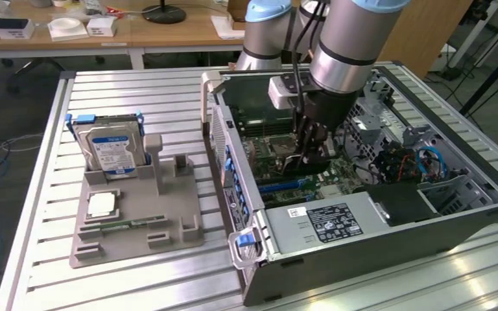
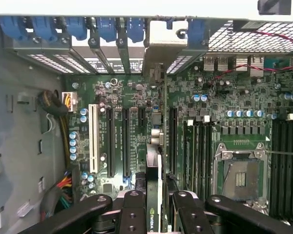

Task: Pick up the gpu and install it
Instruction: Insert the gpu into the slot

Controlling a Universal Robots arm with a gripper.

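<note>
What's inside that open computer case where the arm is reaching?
Inside the case the claw grips the gpu edge-on above the green motherboard with its black slots. The card hides the slot directly beneath it.

Slatted table (image 1: pixel 50 194): tray (image 1: pixel 137 223), computer case (image 1: pixel 388 240).

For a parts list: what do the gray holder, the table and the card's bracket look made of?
Gray holder: matte, molded or printed plastic by its look. Table: ribbed, bright, reflective, likely aluminium. Gpu bracket: pale sheet metal, dull sheen.
</note>
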